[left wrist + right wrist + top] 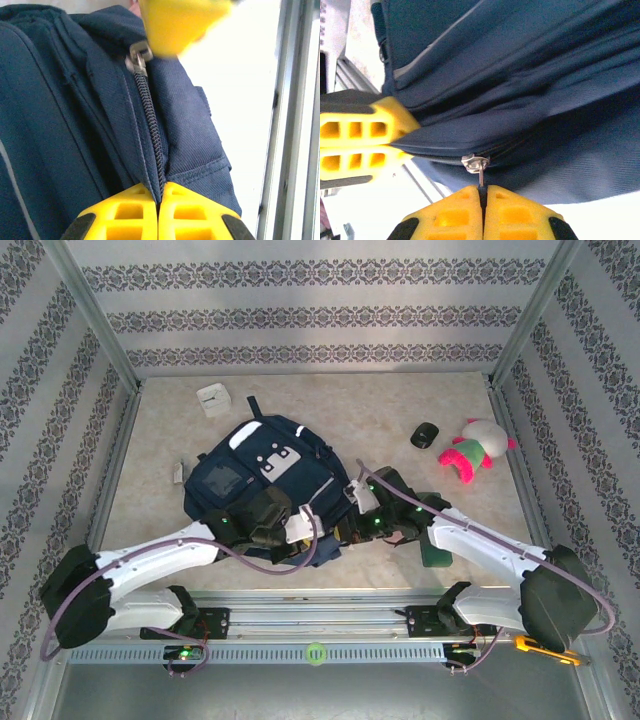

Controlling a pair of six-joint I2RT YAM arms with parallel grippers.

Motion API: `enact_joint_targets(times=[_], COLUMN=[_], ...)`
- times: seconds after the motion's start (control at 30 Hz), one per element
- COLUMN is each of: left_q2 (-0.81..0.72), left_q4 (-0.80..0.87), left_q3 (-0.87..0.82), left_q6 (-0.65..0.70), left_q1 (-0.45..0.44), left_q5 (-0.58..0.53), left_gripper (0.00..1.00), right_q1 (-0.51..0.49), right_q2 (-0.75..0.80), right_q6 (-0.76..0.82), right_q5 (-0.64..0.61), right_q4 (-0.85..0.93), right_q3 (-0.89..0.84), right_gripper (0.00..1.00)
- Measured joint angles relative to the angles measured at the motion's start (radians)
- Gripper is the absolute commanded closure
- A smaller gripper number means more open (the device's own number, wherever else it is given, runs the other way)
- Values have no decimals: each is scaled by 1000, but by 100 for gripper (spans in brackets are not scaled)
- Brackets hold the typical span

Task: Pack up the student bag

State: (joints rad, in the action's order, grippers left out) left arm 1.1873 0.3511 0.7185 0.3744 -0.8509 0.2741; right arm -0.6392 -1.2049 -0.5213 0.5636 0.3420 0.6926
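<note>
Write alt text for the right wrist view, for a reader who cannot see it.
The right gripper is shut on the metal zipper pull of the navy student bag. At left, the left gripper pinches the bag's fabric beside the zipper.

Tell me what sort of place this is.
Likely a robot lab test cell: a tabletop boxed in by patterned wall panels and metal frame posts, with props such as the student bag and a plush toy laid out.

you're facing a robot test booth: patterned wallpaper panels (300, 315) and metal posts (95, 318) enclose the beige table (350, 410), a slotted rail (260, 652) along its near edge.
</note>
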Motion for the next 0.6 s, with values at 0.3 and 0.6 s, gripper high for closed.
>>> enact_joint_targets(times=[0.3, 0.6], left_q2=[-156, -71], left_q4=[245, 75], left_q3=[6, 6], left_q6=[132, -64], left_q1=[0, -19], left_q5=[-133, -74], left_gripper=[55, 23], right_q1=[-67, -118], right_q2=[-35, -116], right_q6=[3, 3], right_q5=[48, 53], right_q4=[-78, -112], right_q3=[-2, -2], right_gripper=[100, 100])
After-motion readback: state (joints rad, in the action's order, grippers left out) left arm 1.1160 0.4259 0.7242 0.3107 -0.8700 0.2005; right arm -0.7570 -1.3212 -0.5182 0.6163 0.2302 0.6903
